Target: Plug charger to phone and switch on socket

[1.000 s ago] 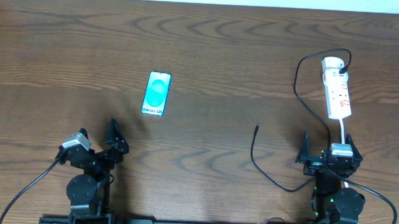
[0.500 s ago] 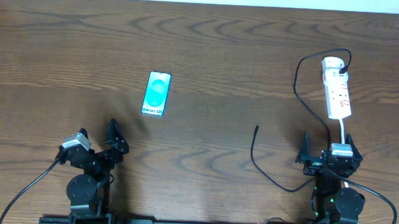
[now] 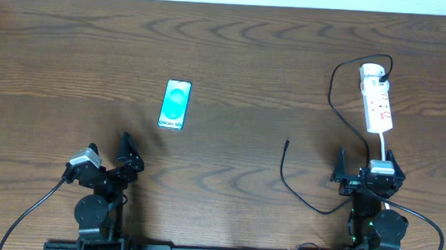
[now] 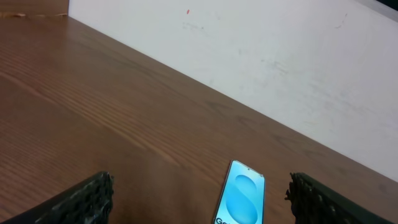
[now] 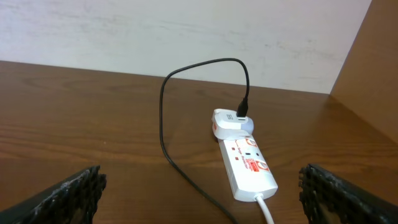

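Lit phone left of centre, charger tip loose mid-table, far end apparently plugged into socket far right, left gripper and right gripper spread wide, empty, near edge.

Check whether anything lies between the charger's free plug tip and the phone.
Nothing visible does. Only bare table separates the charger's plug tip from the phone, which lies to its left and farther from the arms. The socket sits well off that path.

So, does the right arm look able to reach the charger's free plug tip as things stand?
Probably yes: the plug tip lies alone on the table, off to the left of the open right gripper, with only bare wood between them.
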